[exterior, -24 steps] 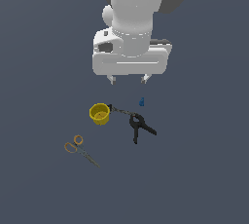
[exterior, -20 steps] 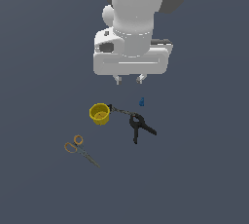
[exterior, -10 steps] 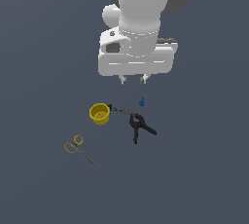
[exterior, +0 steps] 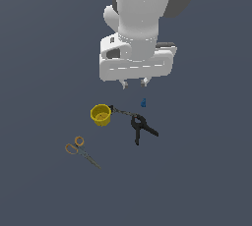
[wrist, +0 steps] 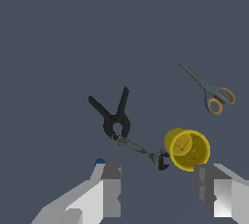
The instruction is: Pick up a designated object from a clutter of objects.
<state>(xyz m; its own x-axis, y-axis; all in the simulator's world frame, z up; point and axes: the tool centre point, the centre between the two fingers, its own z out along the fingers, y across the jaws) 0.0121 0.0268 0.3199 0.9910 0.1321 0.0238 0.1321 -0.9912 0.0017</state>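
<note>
The yellow cup (exterior: pixel 101 115) stands upright on the dark floor; in the wrist view the cup (wrist: pixel 187 149) sits just ahead of one fingertip. A thin dark wrench (exterior: pixel 123 111) lies between the cup and the black clamp (exterior: pixel 140 128). The orange-handled scissors (exterior: pixel 78 150) lie apart, toward the exterior view's left. A tiny blue piece (exterior: pixel 143 103) lies under the hand. My gripper (exterior: pixel 135 82) hangs open and empty above the clutter, to the exterior view's right of the cup. In the wrist view the gripper (wrist: pixel 158 189) has its fingers (wrist: pixel 111 191) wide apart.
The wrench (wrist: pixel 138 149), clamp (wrist: pixel 115 116) and scissors (wrist: pixel 210 92) show in the wrist view. The blue piece (wrist: pixel 99 161) peeks from behind one finger. The floor around the items is plain dark grey.
The arm and hand have shifted slightly toward the exterior view's right and a little downward. The objects have not moved.
</note>
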